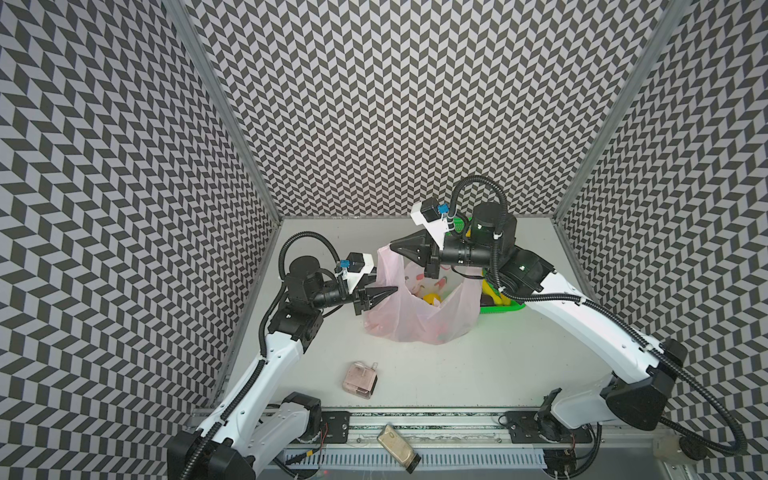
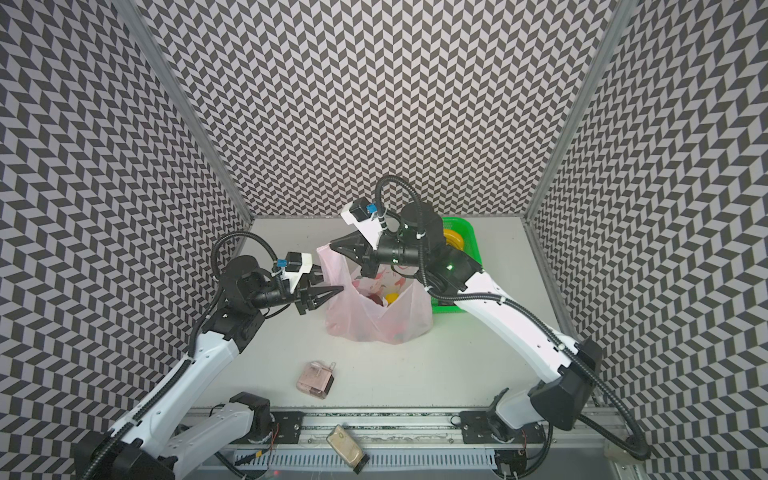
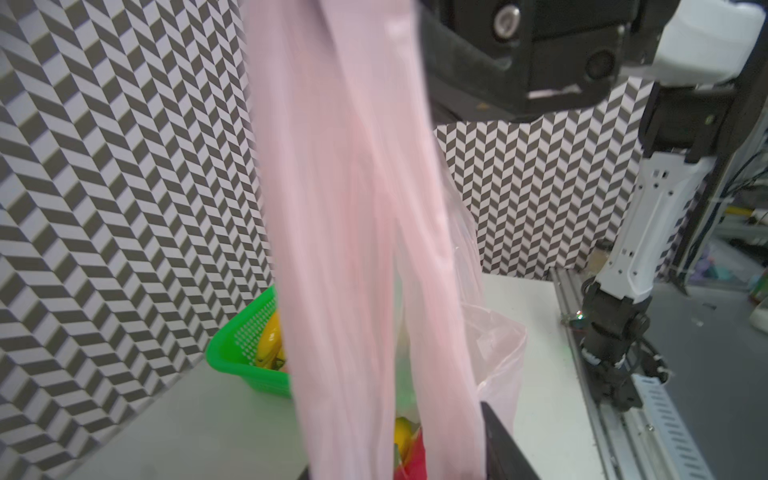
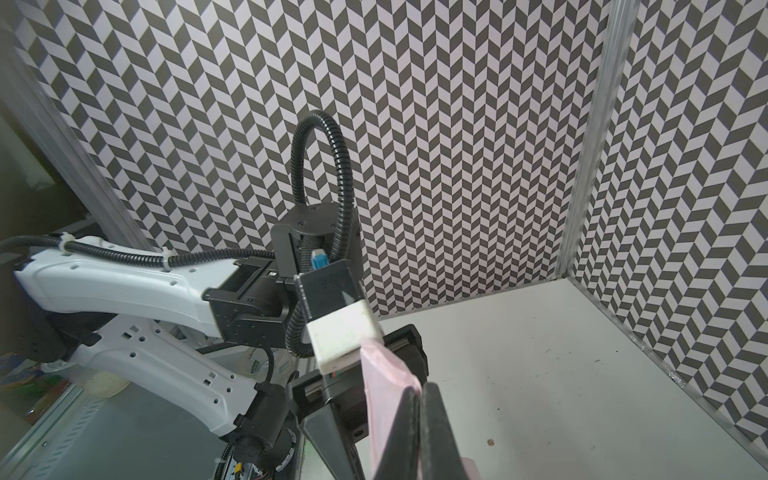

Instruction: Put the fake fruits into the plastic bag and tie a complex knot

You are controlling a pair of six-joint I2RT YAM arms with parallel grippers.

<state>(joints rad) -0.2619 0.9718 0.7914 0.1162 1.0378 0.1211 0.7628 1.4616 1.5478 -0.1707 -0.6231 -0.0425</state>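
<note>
**Item:** thin translucent pale pink plastic bag (image 1: 415,320) with red fruit prints.

**Location:** centre of frame in both top views, standing on the pale grey worktop (image 1: 478,374) with its mouth agape. Small glossy fake fruits (image 1: 430,298) show inside. More lie in the green perforated plastic basket (image 1: 505,308) just beside it, to the right.

**Right pincer** (image 1: 394,248)**:** clamped on one handle loop (image 3: 345,249) and holding it raised over the bag's upper-left corner. The right wrist view shows pink film nipped between the closed jaws.

**Handle loop:** a long flat strip. In the left wrist view its long axis runs near upright, from the bag mouth at the bottom to the right pincer at the top.

**Left pincer** (image 1: 384,296)**:** at the bag's left edge, below the right pincer in frame. Its jaws are parted and grip nothing.

**Governing relation:** the strip stands directly ahead of the left pincer and across its gap, with one finger (image 3: 505,451) just right of the film. The left arm is therefore the nearer free one. Closing there would probably catch the strip low, near the mouth.

**Knot:** none visible.
</note>
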